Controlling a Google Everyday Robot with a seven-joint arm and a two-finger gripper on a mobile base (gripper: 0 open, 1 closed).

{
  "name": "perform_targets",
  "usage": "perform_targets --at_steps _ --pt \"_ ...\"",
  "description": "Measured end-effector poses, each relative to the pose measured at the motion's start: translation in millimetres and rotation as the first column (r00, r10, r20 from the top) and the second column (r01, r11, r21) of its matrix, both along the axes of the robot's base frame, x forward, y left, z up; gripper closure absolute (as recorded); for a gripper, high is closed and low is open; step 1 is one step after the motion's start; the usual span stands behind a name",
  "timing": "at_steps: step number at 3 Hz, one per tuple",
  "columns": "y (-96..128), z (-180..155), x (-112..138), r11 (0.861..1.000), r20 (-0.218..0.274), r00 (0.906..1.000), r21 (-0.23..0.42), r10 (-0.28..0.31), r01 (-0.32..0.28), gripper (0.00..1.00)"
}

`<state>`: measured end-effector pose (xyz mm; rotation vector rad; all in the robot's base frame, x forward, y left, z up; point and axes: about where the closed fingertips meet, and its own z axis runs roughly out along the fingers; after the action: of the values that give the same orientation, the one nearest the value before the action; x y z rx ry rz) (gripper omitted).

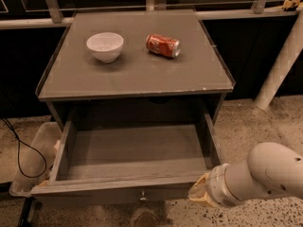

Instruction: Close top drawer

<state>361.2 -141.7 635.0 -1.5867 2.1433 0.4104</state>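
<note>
The top drawer (135, 150) of the grey cabinet is pulled far out and is empty inside. Its flat front (113, 193) faces the camera, with a small round metal knob (142, 197) at centre. My gripper (199, 195) is at the lower right, at the right end of the drawer front, seen as a tan tip at the end of my white arm (262, 176). The arm comes in from the right edge.
On the cabinet top (137, 74) stand a white bowl (105, 46) and a red soda can (163, 45) lying on its side. A white bin (35, 157) and a black cable (21, 150) are at the left. A white post (281, 65) stands at the right.
</note>
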Motion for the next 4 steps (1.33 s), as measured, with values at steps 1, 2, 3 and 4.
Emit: perform_targets --at_steps 1,2,3,4 --pt "0.0 0.0 0.0 1.0 0.0 1.0 0.0 0.0 0.0 0.58" --pt "0.0 0.0 0.0 1.0 0.0 1.0 0.0 0.0 0.0 0.35" --pt "-0.7 0.4 0.7 1.0 0.002 1.0 -0.001 -0.004 0.004 0.12" --pt "2.1 4.5 7.6 1.0 0.034 0.9994 -0.002 -0.006 0.006 0.0"
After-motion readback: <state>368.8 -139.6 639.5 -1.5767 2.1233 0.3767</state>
